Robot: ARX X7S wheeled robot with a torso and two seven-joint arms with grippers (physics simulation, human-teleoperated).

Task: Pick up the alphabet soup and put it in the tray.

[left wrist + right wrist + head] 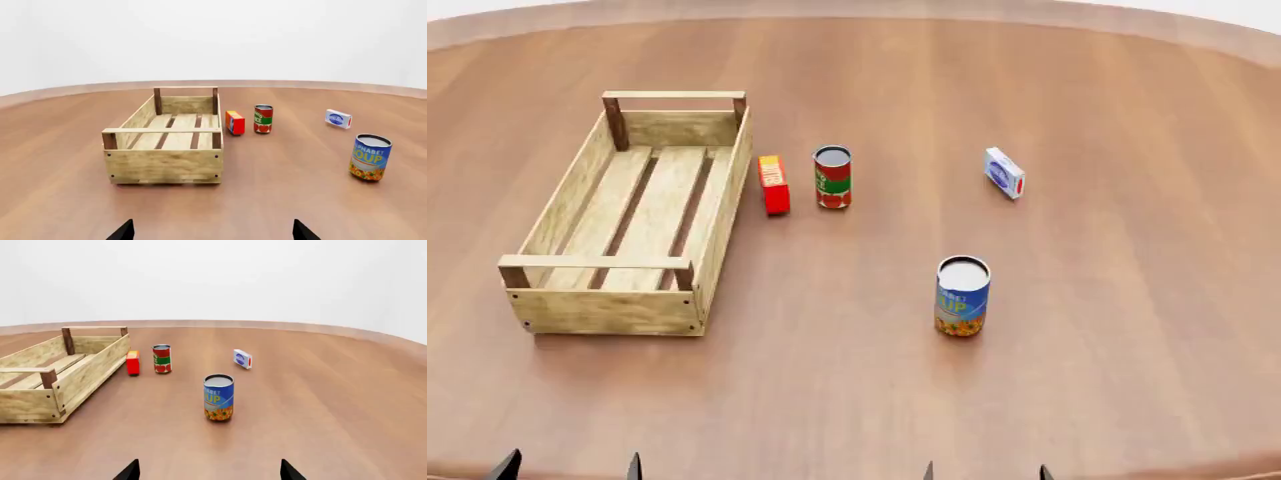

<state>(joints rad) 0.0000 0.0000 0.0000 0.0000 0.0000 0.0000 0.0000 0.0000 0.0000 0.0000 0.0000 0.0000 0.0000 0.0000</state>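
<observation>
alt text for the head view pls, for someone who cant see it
A blue alphabet soup can stands upright on a brown wooden table, apart from an empty slatted wooden tray to its left. Beyond it stand a red box, a red-and-green can and a small blue-and-white box.

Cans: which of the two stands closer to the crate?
The red-and-green can, standing just past the red box beside the crate. The blue soup can stands farther off.

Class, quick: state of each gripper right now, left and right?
Left gripper: open, holding nothing.
Right gripper: open, holding nothing.
</observation>
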